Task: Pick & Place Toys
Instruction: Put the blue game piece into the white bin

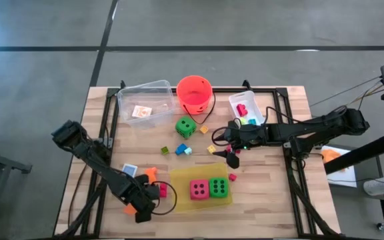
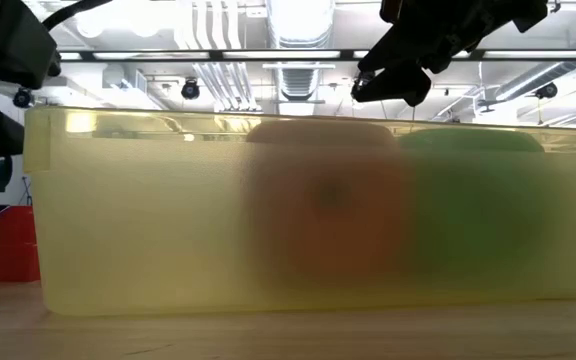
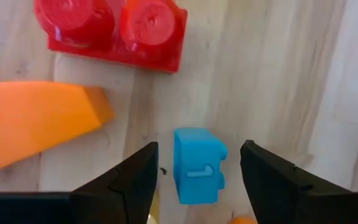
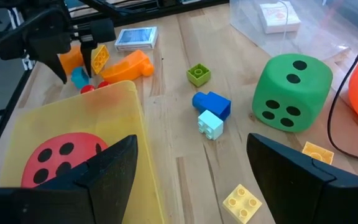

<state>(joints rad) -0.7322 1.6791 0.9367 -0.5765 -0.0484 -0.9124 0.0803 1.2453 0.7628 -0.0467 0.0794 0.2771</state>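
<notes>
Straddling a small blue brick [image 3: 197, 165], the left gripper [image 3: 197, 180] stands open; right gripper [image 4: 191, 180] open above the tray's [image 1: 179, 175] edge.

Left pincer [image 3: 194, 180] low at table, fingers apart; right pincer [image 4: 191, 168] raised mid-table, fingers spread wide.

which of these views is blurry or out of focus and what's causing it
Low view: the yellow tray fills the lens, its wall and the pink and green dice behind it smeared. Left wrist view: sharp on the blue brick. High and right wrist views: clear.
</notes>
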